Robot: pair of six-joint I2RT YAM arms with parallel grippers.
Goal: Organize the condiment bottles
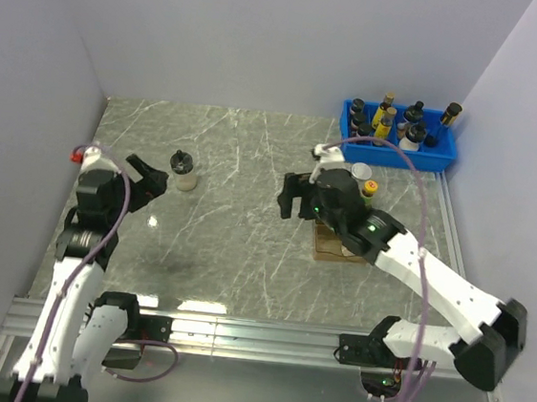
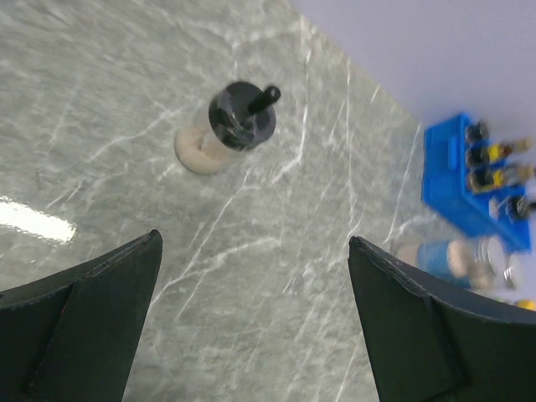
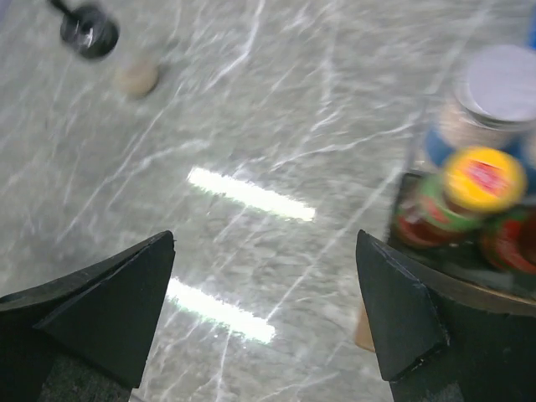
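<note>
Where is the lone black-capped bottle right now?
Top view: the black-capped bottle stands alone on the table, left side, just right of the open left pincer, far from the blue bin.

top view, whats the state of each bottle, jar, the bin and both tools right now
left tool: open, empty
right tool: open, empty
black-capped bottle: upright, cap on, standing alone, untouched
yellow-capped sauce bottle: upright, capped, next to the jar
silver-lidded jar: upright, lid on
blue bin: packed full, contents upright
</note>
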